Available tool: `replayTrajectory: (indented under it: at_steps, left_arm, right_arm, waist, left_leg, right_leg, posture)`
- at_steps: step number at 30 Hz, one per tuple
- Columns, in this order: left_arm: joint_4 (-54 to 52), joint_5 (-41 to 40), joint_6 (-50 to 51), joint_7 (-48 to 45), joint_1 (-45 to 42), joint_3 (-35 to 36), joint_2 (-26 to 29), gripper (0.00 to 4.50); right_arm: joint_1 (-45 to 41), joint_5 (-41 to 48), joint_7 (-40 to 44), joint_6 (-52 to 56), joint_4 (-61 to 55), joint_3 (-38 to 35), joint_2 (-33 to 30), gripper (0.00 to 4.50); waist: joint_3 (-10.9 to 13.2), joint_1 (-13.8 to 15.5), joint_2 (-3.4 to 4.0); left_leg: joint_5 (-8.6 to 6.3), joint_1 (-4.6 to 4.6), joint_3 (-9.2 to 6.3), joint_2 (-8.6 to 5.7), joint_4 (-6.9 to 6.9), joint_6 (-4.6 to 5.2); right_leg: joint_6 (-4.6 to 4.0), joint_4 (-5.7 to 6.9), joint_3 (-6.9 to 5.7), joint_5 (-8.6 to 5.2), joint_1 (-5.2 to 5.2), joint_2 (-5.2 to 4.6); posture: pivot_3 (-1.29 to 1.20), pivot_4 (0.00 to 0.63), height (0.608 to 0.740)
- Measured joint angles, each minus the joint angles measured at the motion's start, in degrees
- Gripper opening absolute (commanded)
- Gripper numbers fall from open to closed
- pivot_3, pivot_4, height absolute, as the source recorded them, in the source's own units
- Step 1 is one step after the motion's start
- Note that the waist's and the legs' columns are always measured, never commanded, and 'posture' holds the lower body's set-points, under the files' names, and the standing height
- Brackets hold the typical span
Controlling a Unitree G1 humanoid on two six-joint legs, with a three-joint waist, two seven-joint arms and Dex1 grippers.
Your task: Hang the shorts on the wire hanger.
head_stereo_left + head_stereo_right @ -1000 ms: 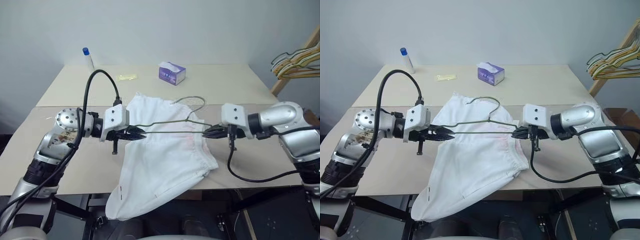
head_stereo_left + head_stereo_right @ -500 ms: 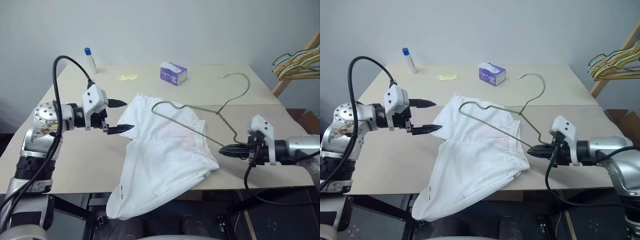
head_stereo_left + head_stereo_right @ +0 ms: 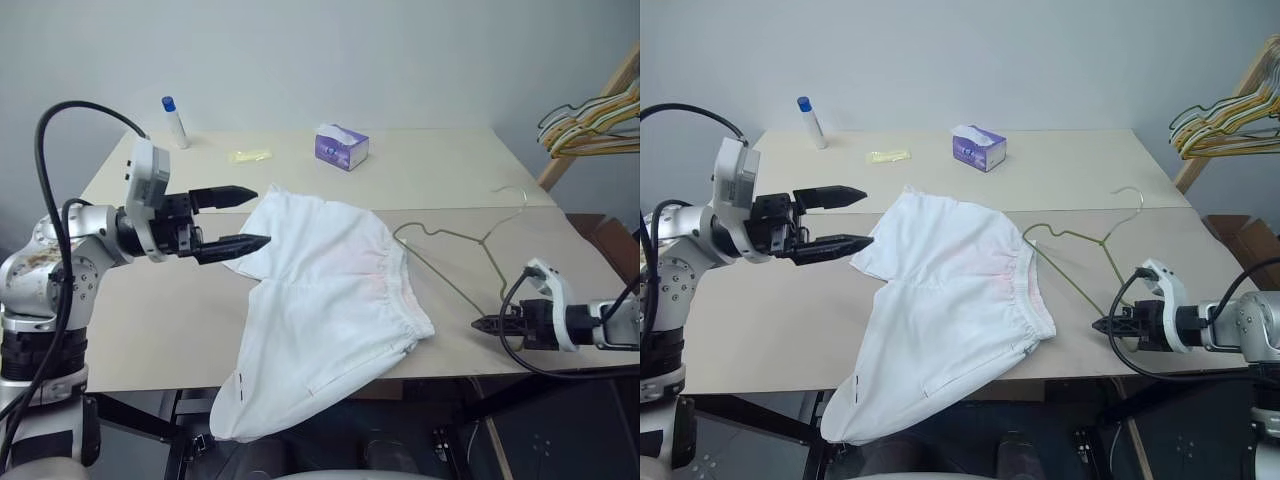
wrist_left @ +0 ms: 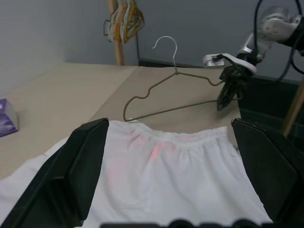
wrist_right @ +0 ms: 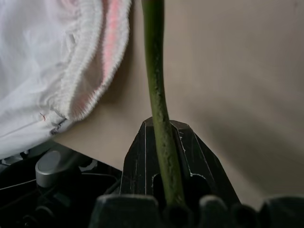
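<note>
While the shorts (image 3: 330,300) lie flat in the middle of the table (image 3: 450,165), one leg hanging over the near edge, nothing is hung yet. At four o'clock the right gripper (image 3: 482,324) pinches the hanger (image 3: 450,262) by one corner. At nine o'clock the left gripper (image 3: 240,216) is wide open and holds nothing. Putting the shorts on the hanger is all still to do.

Purple tissue box (image 3: 342,146), blue-capped tube (image 3: 174,120) on table (image 3: 450,165).

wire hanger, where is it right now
The wire hanger is held up over the right side of the table, just right of the shorts, one corner pinched in the right gripper.
</note>
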Motion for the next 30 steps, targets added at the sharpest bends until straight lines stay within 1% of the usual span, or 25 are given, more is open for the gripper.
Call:
replayTrajectory:
  at_steps: [3,6,12,14,20,30]
  left_arm:
    - [-1.3,-1.1,0.8,1.1,1.0,0.0,0.0,4.48]
    - [-2.9,-1.6,0.8,1.9,2.4,0.5,0.1,4.48]
    - [-3.0,-1.7,0.9,2.9,2.6,1.6,0.7,4.48]
    - [-3.0,-1.7,0.9,2.8,2.6,1.6,0.8,4.48]
    - [-3.0,-1.7,0.9,2.5,2.6,1.6,0.8,4.48]
    - [-3.0,-1.6,0.9,2.3,2.6,1.6,1.0,4.48]
  right_arm:
    - [0.2,0.3,0.9,0.5,1.2,1.3,0.0,0.00]
    - [1.4,0.3,1.6,-1.2,2.1,1.2,-0.1,0.00]
    - [3.7,0.5,2.9,-3.5,5.5,-3.0,-0.2,0.00]
    - [4.6,0.6,3.5,-3.9,5.4,-3.1,-1.0,0.00]
    - [5.8,0.6,4.2,-4.5,5.1,-2.7,-1.4,0.00]
    - [5.9,0.7,8.4,-6.5,4.1,0.1,-3.1,0.00]
  waist:
    - [0.0,0.0,-0.01]
    - [0.0,0.1,-0.02]
    - [0.0,0.4,-0.03]
    - [0.0,0.4,-0.02]
    - [0.1,0.2,-0.03]
    - [0.1,0.4,-0.04]
  left_leg:
    - [0.00,0.01,-0.07,0.00,0.01,0.00]
    - [-0.01,0.00,-0.14,-0.01,0.00,0.01]
    - [-0.01,0.01,-0.15,-0.02,0.00,0.01]
    - [-0.01,0.00,-0.15,-0.01,-0.01,0.01]
    - [-0.01,0.01,-0.16,-0.01,-0.02,0.01]
    - [-0.01,0.00,-0.21,-0.01,-0.03,0.01]
  right_leg:
    - [0.00,0.00,0.01,0.00,0.03,0.01]
    - [0.01,-0.04,0.00,-0.01,0.03,0.01]
    - [0.01,-0.03,-0.01,0.00,0.04,0.01]
    - [0.01,-0.04,-0.02,-0.01,0.04,0.01]
    - [0.01,-0.05,0.01,0.00,0.03,0.01]
    - [0.02,-0.07,0.00,-0.01,0.03,0.01]
  posture:
    - [0.11,0.054,0.740]
    - [0.12,0.055,0.740]
    - [0.12,0.056,0.740]
    - [0.12,0.056,0.740]
    - [0.12,0.055,0.740]
    - [0.13,0.054,0.740]
